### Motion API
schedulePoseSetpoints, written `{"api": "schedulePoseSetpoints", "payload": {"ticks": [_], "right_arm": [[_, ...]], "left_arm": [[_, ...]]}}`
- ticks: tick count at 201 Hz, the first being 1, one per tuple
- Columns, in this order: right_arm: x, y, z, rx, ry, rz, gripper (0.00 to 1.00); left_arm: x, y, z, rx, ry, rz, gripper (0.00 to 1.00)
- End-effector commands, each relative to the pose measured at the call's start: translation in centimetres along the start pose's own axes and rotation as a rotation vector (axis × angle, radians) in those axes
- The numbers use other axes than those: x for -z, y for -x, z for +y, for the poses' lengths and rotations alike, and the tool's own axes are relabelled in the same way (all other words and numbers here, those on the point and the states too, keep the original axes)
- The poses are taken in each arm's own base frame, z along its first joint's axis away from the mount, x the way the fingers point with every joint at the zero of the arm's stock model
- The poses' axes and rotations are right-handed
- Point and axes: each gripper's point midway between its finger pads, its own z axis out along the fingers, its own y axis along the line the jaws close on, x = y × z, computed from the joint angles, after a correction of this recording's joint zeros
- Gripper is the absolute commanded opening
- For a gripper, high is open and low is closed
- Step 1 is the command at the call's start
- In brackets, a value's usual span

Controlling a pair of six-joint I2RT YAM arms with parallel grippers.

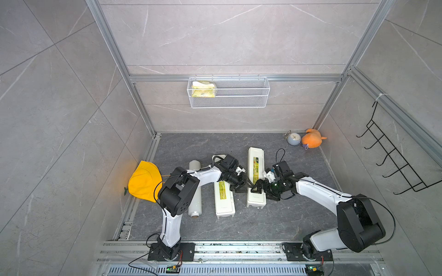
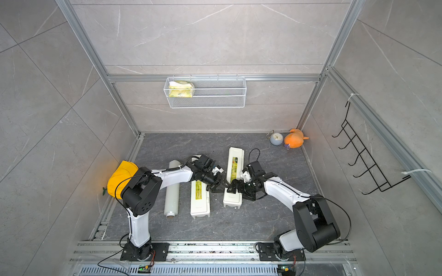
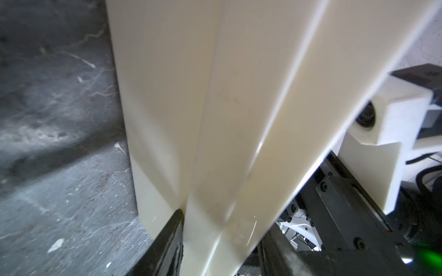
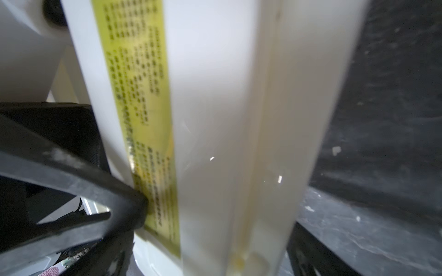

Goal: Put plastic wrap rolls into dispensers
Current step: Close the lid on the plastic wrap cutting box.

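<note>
My left gripper (image 1: 245,186) is part open at the left edge of the right dispenser (image 1: 256,157), near its near end. In the left wrist view, one black finger (image 3: 167,243) sits pressed against the cream plastic. My right gripper (image 1: 262,190) comes at the same dispenser from the right with its jaws spread wide. In the right wrist view, one fingertip (image 4: 114,198) touches the yellow-green label (image 4: 138,95) on the lid and the other finger hangs past the dispenser's right side, so it clasps nothing. The left dispenser (image 1: 224,205) lies just to the left, roughly parallel, lid shut, on the dark grey tabletop (image 1: 275,222). One plastic wrap roll (image 1: 195,191) lies further left, beside that dispenser, partly under my left arm, its brown core showing at the near end.
</note>
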Motion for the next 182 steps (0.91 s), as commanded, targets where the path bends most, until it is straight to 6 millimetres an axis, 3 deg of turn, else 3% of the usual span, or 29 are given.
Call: {"api": "schedulePoseSetpoints", "payload": {"ticks": [1,33,68,110,149,182], "right_arm": [[0.8,0.0,-0.8,-0.034,0.018,-0.028,0.98],[1.5,0.7,-1.9,-0.061,0.014,-0.053,0.93],[1.3,2.5,-1.9,-0.054,0.021,-0.079,0.91],[2.7,6.7,-1.5,-0.03,0.043,-0.126,0.9],[3.2,10.3,-1.1,-0.018,0.086,-0.144,0.87],[3.2,13.2,-1.6,-0.019,0.088,-0.153,0.91]], "left_arm": [[-1.7,-2.0,4.7,0.15,0.148,0.058,0.45],[-1.9,-1.9,4.6,0.143,0.16,0.061,0.45],[-1.6,-0.6,3.0,0.108,0.16,0.046,0.47],[-1.0,3.1,1.5,0.068,0.166,0.0,0.51],[0.2,7.8,0.8,0.061,0.139,-0.074,0.53],[1.9,11.2,-1.0,0.023,0.109,-0.145,0.72]]}}
